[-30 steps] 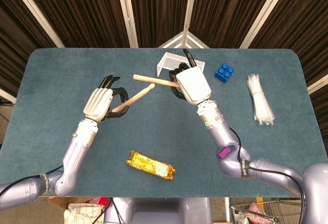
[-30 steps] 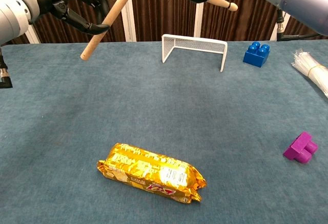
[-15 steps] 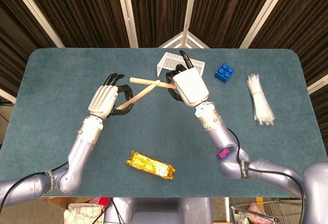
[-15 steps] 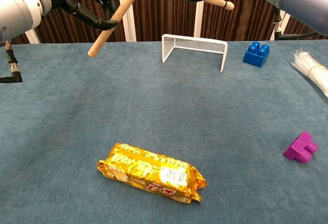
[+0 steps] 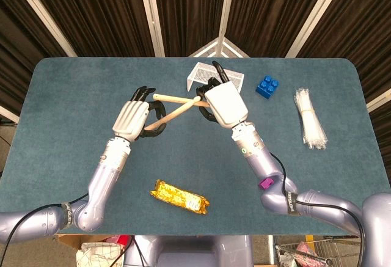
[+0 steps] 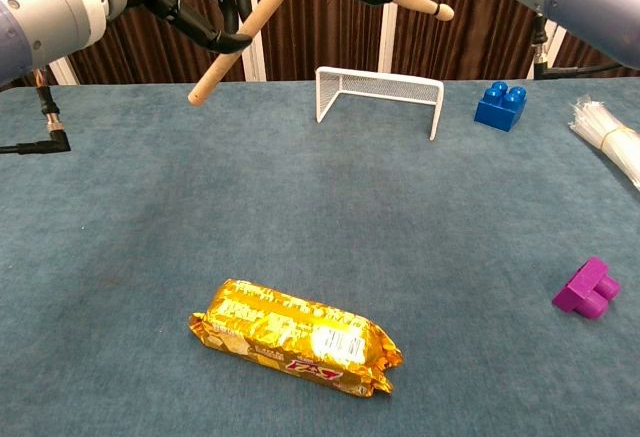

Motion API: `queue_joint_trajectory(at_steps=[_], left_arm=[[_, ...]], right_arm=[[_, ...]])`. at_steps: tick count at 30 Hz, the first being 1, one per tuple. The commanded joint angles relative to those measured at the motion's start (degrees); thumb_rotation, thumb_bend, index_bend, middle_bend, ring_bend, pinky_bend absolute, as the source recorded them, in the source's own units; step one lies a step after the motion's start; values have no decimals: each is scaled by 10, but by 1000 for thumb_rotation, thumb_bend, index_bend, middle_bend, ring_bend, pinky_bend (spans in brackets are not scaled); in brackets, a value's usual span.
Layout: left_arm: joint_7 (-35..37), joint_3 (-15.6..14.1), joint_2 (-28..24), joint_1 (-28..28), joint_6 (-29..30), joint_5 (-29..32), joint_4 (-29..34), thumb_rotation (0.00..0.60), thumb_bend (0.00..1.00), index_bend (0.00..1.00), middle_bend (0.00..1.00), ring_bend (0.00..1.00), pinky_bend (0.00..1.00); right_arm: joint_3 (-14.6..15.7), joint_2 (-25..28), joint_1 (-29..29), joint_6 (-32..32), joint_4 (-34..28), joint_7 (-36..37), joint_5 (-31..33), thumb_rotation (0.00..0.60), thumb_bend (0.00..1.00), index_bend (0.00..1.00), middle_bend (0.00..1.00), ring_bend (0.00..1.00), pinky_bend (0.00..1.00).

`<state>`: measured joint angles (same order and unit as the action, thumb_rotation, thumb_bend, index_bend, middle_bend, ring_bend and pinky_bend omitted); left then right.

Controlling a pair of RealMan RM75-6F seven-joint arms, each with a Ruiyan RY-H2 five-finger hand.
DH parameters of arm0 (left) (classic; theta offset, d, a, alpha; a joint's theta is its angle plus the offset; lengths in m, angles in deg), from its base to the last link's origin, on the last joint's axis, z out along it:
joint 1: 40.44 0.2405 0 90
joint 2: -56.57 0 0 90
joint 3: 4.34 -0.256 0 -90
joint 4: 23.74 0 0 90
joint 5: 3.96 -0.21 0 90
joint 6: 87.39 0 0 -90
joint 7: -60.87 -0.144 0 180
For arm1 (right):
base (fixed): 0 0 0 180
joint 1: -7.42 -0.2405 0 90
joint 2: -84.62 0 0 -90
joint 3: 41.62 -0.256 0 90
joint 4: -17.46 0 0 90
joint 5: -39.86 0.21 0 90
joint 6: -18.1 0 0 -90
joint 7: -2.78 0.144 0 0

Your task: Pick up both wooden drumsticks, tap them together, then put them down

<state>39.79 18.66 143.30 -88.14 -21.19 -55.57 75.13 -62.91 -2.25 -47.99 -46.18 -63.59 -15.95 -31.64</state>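
Head view is showing me bringing my left hand (image 5: 133, 118) in toward two o'clock, closer to my right hand (image 5: 225, 102) than it was a second ago, so the gap between the two is closing. My left fingers are wrapping around the lower end of the left drumstick (image 5: 177, 112), which is slanting up toward the right; my right fingers are clamping the other drumstick (image 5: 173, 99), which is reaching out toward nine o'clock. Both are riding well above the table (image 5: 73, 90), and where they were apart a second ago, their shafts are now crossing just beside my right hand. Whether they are truly touching I cannot tell from above. Looking from the chest camera, the two shafts are meeting at the very top edge of the frame, over the white wire goal (image 6: 379, 96). I am judging this as the tap itself happening or about to land, with pickup done and only the setting-down left. The gold snack packet (image 5: 179, 197) is lying at six o'clock, clear of my path.
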Motion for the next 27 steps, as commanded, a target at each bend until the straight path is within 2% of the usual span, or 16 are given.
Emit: queue_joint_trajectory(at_steps=[1,27], left_arm=[[1,8,4,-5,7,5,1,600,495,612,588,116,32],[-27,10,-2,-20,27,35,10,600,495,616,591,116,32]], right_arm=[[0,0,1,-1,0,1,0,600,583,796,645,400,10],[3,8,3,-6,-10,10,-10,600,584,796,646,400,9]])
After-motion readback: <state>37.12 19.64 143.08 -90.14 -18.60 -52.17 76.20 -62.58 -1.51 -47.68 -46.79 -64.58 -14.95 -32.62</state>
